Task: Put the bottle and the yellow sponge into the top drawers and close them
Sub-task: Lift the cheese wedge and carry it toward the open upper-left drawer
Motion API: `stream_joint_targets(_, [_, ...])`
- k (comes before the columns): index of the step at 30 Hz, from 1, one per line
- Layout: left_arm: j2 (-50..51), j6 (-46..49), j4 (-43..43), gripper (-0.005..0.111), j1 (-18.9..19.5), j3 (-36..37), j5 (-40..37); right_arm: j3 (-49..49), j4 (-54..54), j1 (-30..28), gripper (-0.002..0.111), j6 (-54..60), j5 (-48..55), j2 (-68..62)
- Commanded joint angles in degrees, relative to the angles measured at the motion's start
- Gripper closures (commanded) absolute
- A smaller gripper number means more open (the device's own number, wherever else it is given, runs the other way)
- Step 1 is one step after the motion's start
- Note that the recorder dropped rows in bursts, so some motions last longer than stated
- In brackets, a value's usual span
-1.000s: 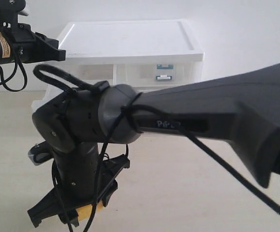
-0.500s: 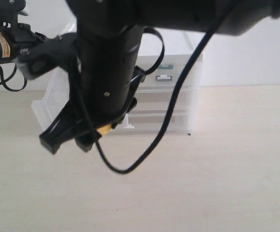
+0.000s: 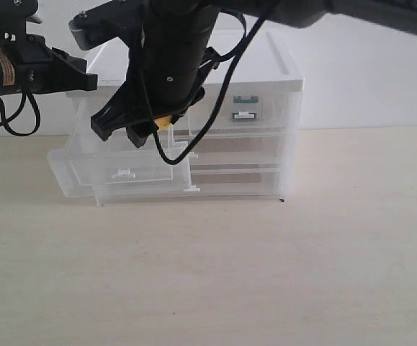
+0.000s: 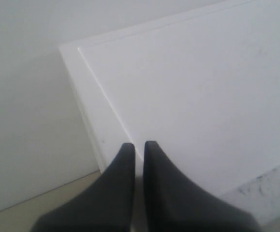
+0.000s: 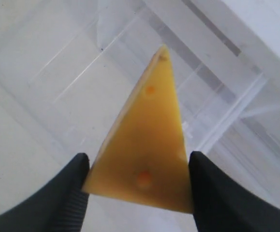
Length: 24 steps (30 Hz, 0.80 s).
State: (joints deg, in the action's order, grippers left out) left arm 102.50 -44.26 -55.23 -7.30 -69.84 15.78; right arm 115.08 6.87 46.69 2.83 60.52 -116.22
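Note:
The yellow sponge (image 5: pixel 147 145), a holed wedge, is pinched at its wide end by my right gripper (image 5: pixel 137 164). In the exterior view that gripper (image 3: pixel 154 130) hangs over the pulled-out top left drawer (image 3: pixel 122 173), with a bit of the sponge (image 3: pixel 163 121) showing. The top right drawer (image 3: pixel 243 114) is pushed in. A teal-labelled shape (image 3: pixel 244 101) shows through its front; I take it for the bottle. My left gripper (image 4: pixel 139 145) is shut on nothing by the cabinet top's left front corner, where it (image 3: pixel 86 79) also appears from outside.
The white cabinet top (image 3: pixel 194 61) lies under the right arm's forearm. Two full-width drawers (image 3: pixel 237 169) below are pushed in. The right arm's cable (image 3: pixel 194 144) loops down in front of the cabinet. Pale wooden table (image 3: pixel 266 274) stretches out in front.
My right gripper has lifted the sponge from near the table's front, up and back over the open top left drawer. The left gripper has not moved.

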Motion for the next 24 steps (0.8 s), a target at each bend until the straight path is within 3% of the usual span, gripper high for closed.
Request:
stream_joint_targets(1, [0.17,0.31,0.45,0.103,0.14,-0.04,-2.09,5.7,0.49,-0.42,0.108,1.12,1.08,-4.06])
stream_joint_targets(19, [0.17,0.31,0.45,0.103,0.14,-0.04,-1.61,9.01,2.72,-0.42,0.108,0.98,-0.15,-8.38])
stream_joint_targets(21, [0.17,0.31,0.45,0.103,0.14,-0.04,-1.61,9.01,2.72,-0.42,0.104,0.98,-0.15,-8.38])
stream_joint_targets(24, [0.17,0.31,0.45,0.103,0.14,-0.04,-1.61,9.01,2.6,-0.42,0.086,1.1,-0.15,-8.38])
